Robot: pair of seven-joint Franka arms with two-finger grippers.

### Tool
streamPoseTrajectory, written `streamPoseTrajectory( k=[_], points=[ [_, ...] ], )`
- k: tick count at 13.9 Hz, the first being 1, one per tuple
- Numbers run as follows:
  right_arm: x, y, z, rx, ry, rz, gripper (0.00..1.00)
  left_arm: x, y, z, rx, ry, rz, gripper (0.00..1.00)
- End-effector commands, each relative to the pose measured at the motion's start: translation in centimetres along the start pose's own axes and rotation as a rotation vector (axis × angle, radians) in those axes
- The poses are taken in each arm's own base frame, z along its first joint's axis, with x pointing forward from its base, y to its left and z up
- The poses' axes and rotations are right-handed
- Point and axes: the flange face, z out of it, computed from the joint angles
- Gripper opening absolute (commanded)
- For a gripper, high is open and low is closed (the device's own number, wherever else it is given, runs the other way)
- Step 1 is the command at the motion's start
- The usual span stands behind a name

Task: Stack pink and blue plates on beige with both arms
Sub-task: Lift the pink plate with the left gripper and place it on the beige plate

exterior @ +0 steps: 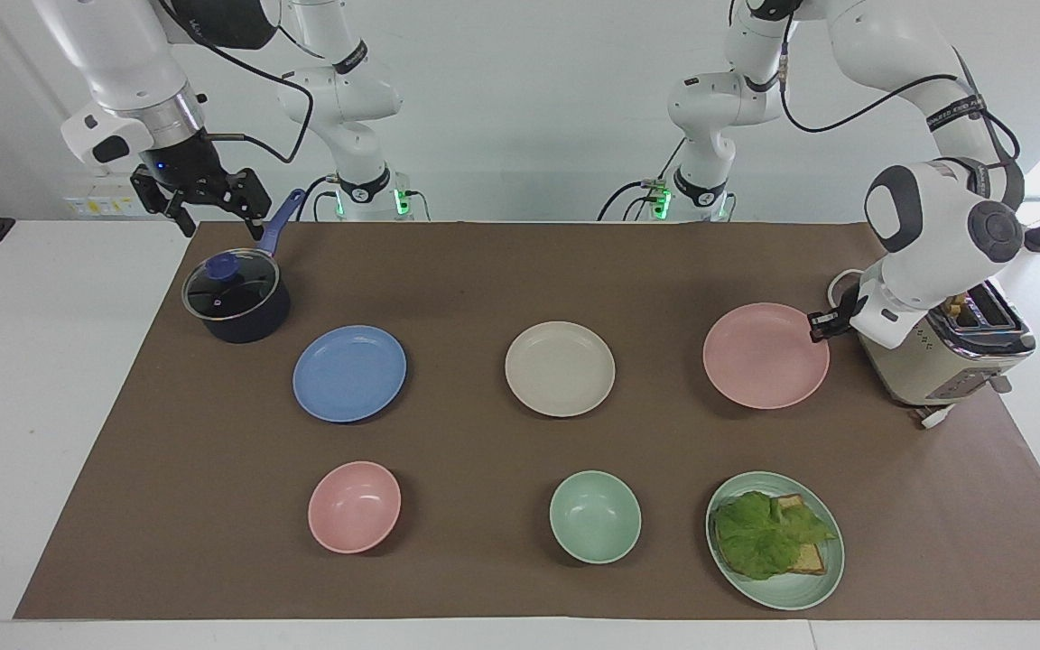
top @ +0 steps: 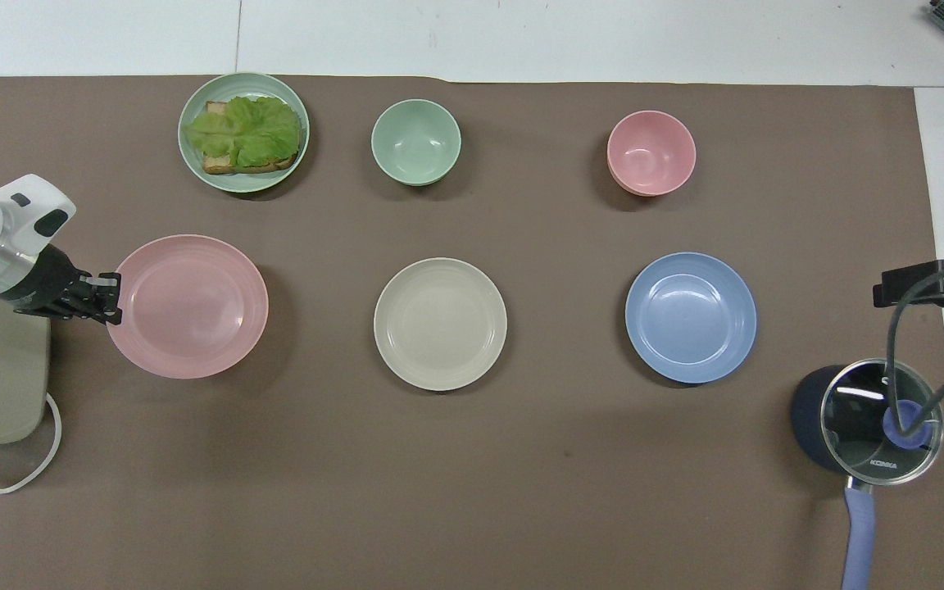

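The left pincer [exterior: 816, 325] is pinched onto the rim of the pink plate [exterior: 765, 356], at the edge that faces the toaster [exterior: 935, 357]. The plate is off the brown mat [exterior: 484, 271], held roughly level, with its shadow on the mat beneath it. It hangs over the left arm's end of the tabletop [exterior: 32, 379], just beside the cream toaster. In the overhead view the same pincer [top: 111, 297] comes in sideways from that end, its black fingertips pressed together on the plate's [top: 188, 306] edge.

The beige plate [exterior: 560, 368] lies flat at the middle of the mat with nothing on it. The blue plate [exterior: 349, 373] lies flat beside it, toward the right arm's end, also bare. The three plates form one row, well apart from each other.

The right pincer [exterior: 204, 200] waits in the air with its fingers spread wide, holding nothing, above the mat's edge beside the dark saucepan [exterior: 236, 302] with a glass lid and a blue handle.

Farther from the robots stands a second row: a pink bowl [exterior: 354, 506], a green bowl [exterior: 595, 516], and a pale green plate [exterior: 822, 578] carrying toast under a lettuce leaf [exterior: 768, 533].
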Motion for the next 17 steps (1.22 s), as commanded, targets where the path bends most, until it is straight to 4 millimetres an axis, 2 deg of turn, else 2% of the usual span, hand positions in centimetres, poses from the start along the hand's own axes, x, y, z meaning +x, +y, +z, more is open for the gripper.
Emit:
streamPoseTrajectory(
  k=[1,7,10,13,14,17],
  points=[
    [-0.2,0.1,-0.3,0.002,0.003,-0.012,1.0,-1.8,2.7,-2.8,-0.086,0.016,0.03,0.0],
    [-0.2,0.2,-0.3,0.003,0.003,-0.011,1.0,-3.6,12.9,-2.2,-0.149,0.034,0.141,0.0],
    [-0.2,0.2,-0.3,0.004,0.003,-0.011,1.0,-4.4,18.6,-1.5,-0.156,0.086,0.118,0.0],
    [-0.2,0.2,-0.3,0.004,0.003,-0.011,1.0,-5.1,23.7,2.2,-0.175,0.125,0.104,0.0],
    [-0.2,0.2,-0.3,0.004,0.004,-0.011,1.0,-5.3,24.7,3.2,-0.178,0.142,0.095,0.0],
    [-0.2,0.2,-0.3,0.003,0.004,-0.011,1.0,-4.9,25.7,4.9,-0.176,0.136,0.089,0.0]
  ],
)
